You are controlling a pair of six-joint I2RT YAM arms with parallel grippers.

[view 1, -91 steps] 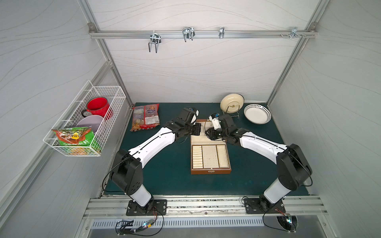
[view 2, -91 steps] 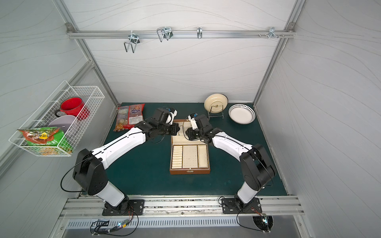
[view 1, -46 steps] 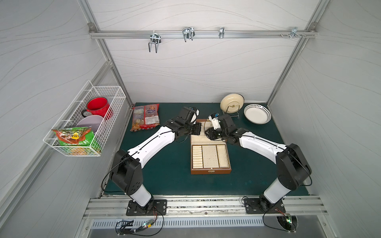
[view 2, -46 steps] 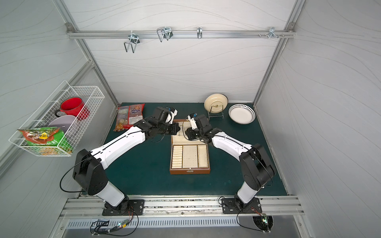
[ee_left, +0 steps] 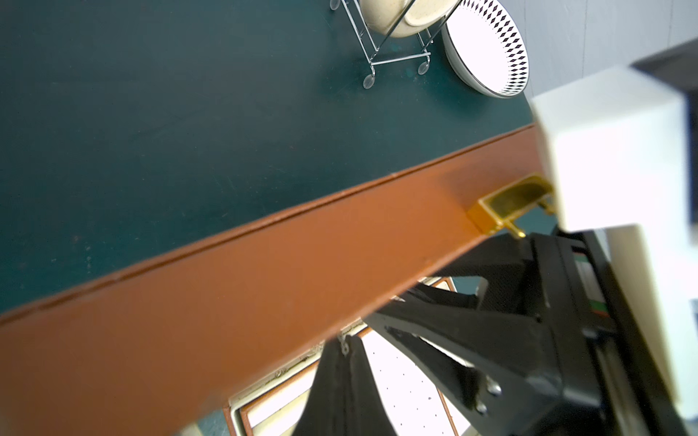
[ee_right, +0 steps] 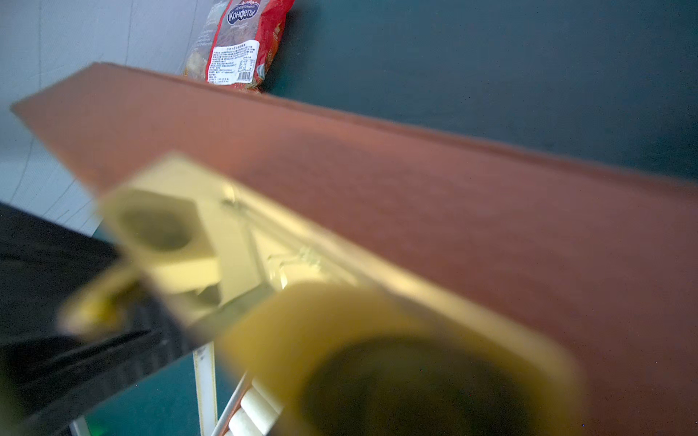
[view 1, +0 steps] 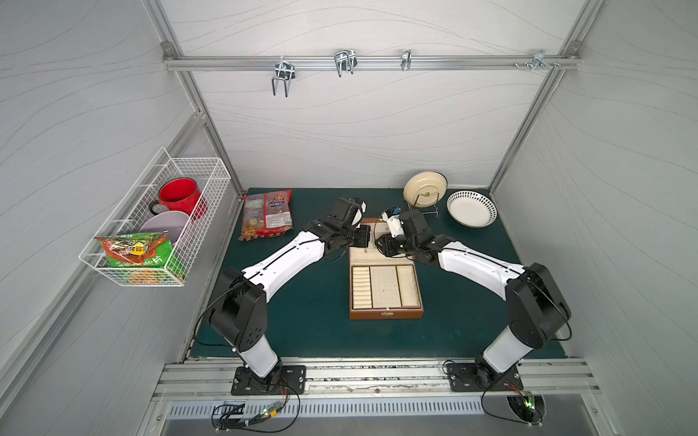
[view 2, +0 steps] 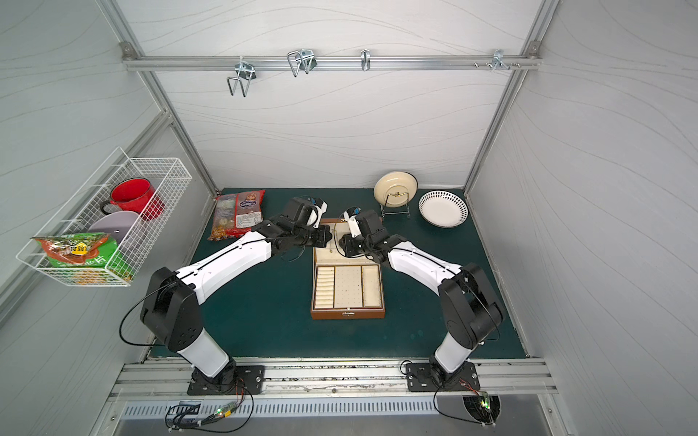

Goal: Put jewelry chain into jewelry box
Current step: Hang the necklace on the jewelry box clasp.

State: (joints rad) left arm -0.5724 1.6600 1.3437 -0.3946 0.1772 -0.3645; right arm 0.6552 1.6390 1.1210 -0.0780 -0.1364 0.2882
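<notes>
chain [ee_left: 344,344] pinched in left pincer [ee_left: 341,353], over open box [ee_left: 226,283]

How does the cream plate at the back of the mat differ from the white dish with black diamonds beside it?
The plain cream round plate stands on edge in a wire rack; the white round dish with a black diamond rim lies flat on the green mat. The cream plate is unpatterned, the white dish patterned. Both are round crockery, side by side.

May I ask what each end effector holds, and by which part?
Left end effector pinches the jewelry chain by its upper part; whether the right end effector grips the jewelry box cannot be told.
</notes>
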